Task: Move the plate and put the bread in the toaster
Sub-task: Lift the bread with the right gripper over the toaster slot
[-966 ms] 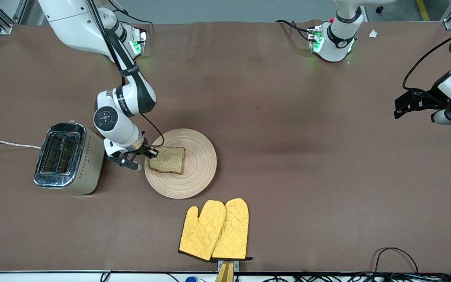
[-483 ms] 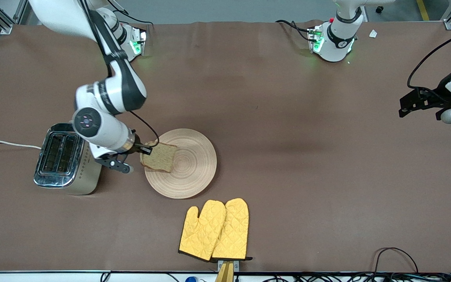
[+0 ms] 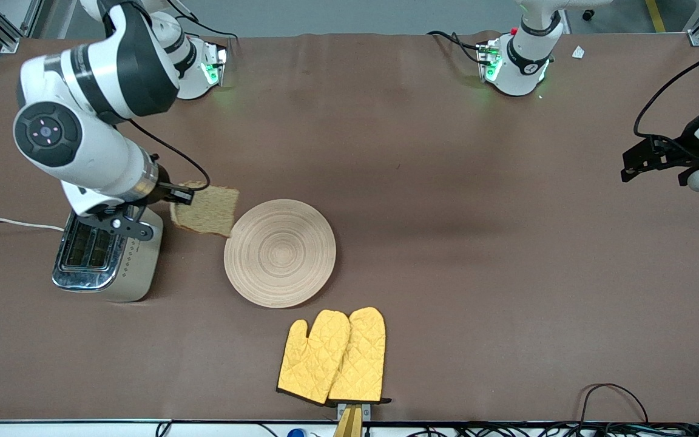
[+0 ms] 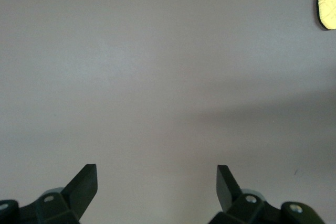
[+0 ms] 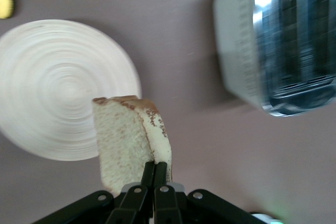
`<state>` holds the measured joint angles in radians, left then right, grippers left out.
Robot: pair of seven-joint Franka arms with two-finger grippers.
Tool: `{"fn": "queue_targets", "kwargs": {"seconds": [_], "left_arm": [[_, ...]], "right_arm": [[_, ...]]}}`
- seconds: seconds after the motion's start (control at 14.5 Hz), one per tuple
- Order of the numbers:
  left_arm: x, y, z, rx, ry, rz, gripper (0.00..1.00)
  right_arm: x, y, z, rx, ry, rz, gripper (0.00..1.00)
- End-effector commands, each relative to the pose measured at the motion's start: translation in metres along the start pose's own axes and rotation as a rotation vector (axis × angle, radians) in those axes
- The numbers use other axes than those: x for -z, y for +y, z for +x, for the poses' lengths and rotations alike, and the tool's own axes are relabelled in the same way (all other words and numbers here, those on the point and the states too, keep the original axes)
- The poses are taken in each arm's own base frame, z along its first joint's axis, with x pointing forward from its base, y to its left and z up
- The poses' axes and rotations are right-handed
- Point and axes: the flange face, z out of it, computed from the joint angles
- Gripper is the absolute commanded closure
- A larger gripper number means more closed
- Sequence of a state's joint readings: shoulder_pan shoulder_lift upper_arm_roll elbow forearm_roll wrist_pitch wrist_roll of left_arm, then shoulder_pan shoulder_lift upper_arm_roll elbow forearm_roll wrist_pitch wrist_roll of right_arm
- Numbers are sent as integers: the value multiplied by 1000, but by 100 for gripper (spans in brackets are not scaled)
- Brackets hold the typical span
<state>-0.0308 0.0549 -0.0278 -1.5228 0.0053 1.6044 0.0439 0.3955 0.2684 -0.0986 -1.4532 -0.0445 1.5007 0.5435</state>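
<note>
My right gripper (image 3: 183, 195) is shut on one edge of the brown bread (image 3: 205, 210) and holds it up in the air over the table between the toaster (image 3: 107, 252) and the plate (image 3: 280, 252). In the right wrist view the gripper (image 5: 155, 166) pinches the bread (image 5: 123, 140), with the plate (image 5: 58, 87) and the toaster's two slots (image 5: 283, 45) below. The round beige plate is bare. My left gripper (image 3: 628, 167) waits open and empty at the left arm's end of the table; its wrist view (image 4: 156, 174) shows mostly brown tabletop.
A pair of yellow oven mitts (image 3: 332, 355) lies nearer the front camera than the plate, by the table's front edge. The toaster's white cord (image 3: 10, 223) runs off the right arm's end. Cables lie along the front edge.
My right gripper has lifted the bread off the plate and carried it up and toward the toaster. The plate has stayed put. The left arm has shifted slightly.
</note>
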Motion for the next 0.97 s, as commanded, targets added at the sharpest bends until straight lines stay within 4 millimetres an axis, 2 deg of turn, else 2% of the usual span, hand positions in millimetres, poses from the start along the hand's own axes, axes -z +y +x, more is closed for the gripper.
{"fn": "queue_targets", "kwargs": {"seconds": [0.0, 0.07, 0.34, 0.62, 0.9], "left_arm": [[4, -2, 1, 14, -12, 3, 0], [5, -2, 1, 14, -9, 3, 0], [5, -4, 1, 4, -9, 3, 0], [5, -5, 1, 17, -10, 3, 0], [5, -1, 1, 17, -10, 5, 0]], "right_arm": [[17, 19, 1, 93, 53, -135, 100], [21, 27, 1, 121, 75, -181, 100], [17, 55, 14, 139, 105, -383, 100], [10, 68, 27, 111, 163, -576, 100], [-39, 66, 36, 82, 206, -704, 100]]}}
